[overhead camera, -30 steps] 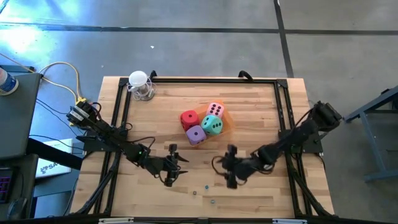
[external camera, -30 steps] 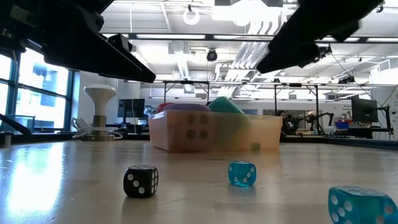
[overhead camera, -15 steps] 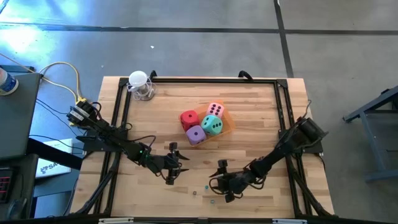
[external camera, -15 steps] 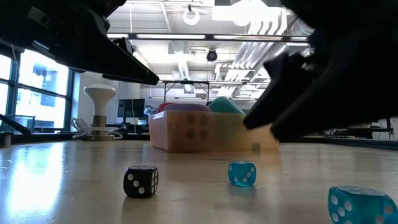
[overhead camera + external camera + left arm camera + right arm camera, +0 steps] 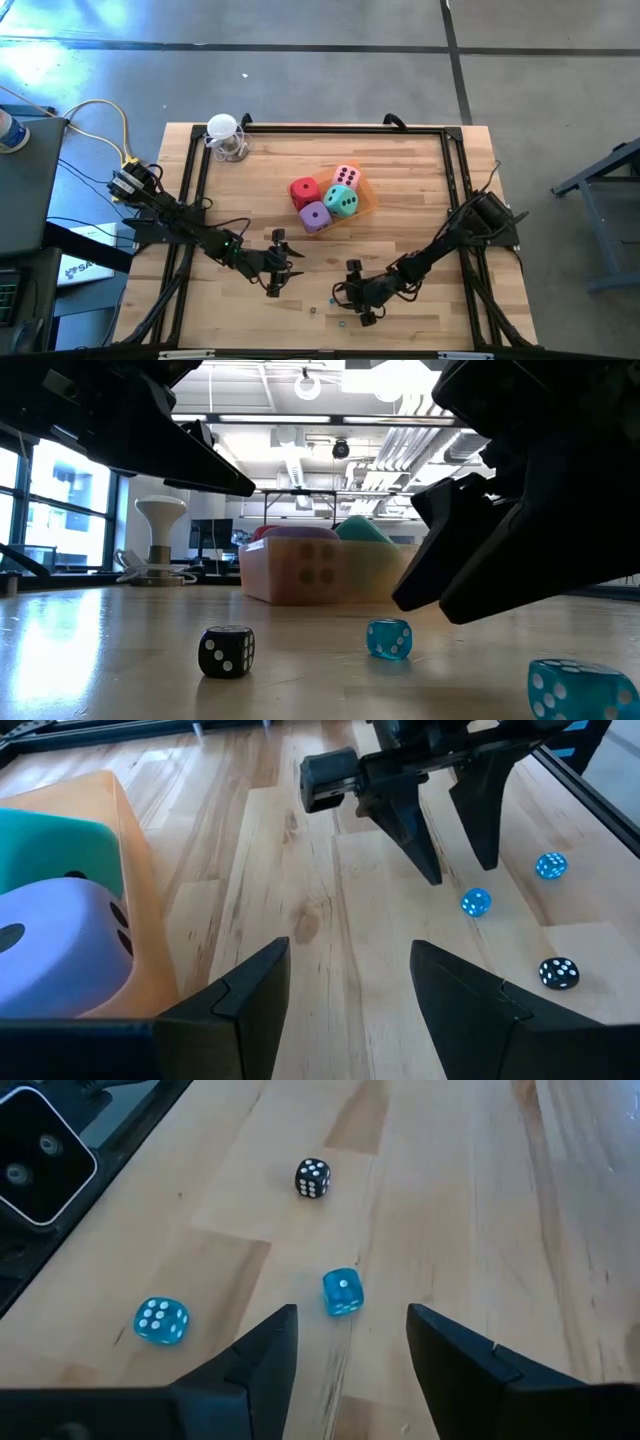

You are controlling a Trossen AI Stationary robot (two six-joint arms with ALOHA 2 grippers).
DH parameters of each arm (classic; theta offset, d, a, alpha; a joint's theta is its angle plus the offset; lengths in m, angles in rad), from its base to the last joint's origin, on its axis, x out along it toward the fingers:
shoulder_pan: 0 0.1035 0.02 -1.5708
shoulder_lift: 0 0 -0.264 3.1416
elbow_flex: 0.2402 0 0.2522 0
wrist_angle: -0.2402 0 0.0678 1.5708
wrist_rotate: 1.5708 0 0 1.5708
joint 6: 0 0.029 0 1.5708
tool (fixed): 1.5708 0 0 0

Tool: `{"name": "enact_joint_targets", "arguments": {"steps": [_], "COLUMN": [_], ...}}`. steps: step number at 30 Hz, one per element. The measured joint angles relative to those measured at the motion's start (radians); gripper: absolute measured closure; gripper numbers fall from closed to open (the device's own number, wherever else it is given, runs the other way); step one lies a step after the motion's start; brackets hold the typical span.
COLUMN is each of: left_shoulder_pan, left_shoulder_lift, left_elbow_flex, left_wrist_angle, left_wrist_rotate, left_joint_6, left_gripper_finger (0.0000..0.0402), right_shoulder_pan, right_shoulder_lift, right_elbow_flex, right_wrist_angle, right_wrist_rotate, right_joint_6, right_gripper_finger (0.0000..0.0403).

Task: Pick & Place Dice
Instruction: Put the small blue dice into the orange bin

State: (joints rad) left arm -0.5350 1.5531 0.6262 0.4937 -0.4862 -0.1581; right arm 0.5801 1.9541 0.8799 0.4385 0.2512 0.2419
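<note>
Four large soft dice, red [image 5: 305, 191], pink [image 5: 345, 176], purple [image 5: 315, 216] and teal [image 5: 342, 200], sit in a translucent orange tray [image 5: 130, 870] at mid-table. Three small dice lie near the front edge: one black [image 5: 312, 1177] and two clear blue [image 5: 342, 1291] [image 5: 160, 1321]. My right gripper [image 5: 350, 1320] is open and tipped down just short of the middle blue die [image 5: 333, 298], one finger to each side, touching nothing. My left gripper [image 5: 350, 955] hovers open and empty to the left [image 5: 285, 265].
A small white stand [image 5: 226, 135] is at the far left corner. A black frame [image 5: 320, 128] runs round the table. Bare wood lies between the tray and the small dice. In the low view, the right arm [image 5: 520, 550] looms over the blue die [image 5: 388, 639].
My right gripper has come down and toward the table's near edge and left, tipping further downward, until it stands low over the small dice. The dice have stayed where they were.
</note>
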Motion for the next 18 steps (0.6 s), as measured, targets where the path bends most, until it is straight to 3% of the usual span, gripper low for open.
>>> {"name": "enact_joint_targets", "arguments": {"steps": [18], "left_shoulder_pan": [0.000], "left_shoulder_lift": [0.000], "left_elbow_flex": [0.000], "left_wrist_angle": [0.000], "left_wrist_rotate": [0.000], "left_joint_6": [0.000], "left_gripper_finger": [0.0201], "right_shoulder_pan": [-0.007], "right_shoulder_lift": [0.023], "right_elbow_flex": [0.001], "right_wrist_angle": [0.065], "right_wrist_rotate": [0.000], "right_joint_6": [-0.050], "right_gripper_finger": [0.0224]}}
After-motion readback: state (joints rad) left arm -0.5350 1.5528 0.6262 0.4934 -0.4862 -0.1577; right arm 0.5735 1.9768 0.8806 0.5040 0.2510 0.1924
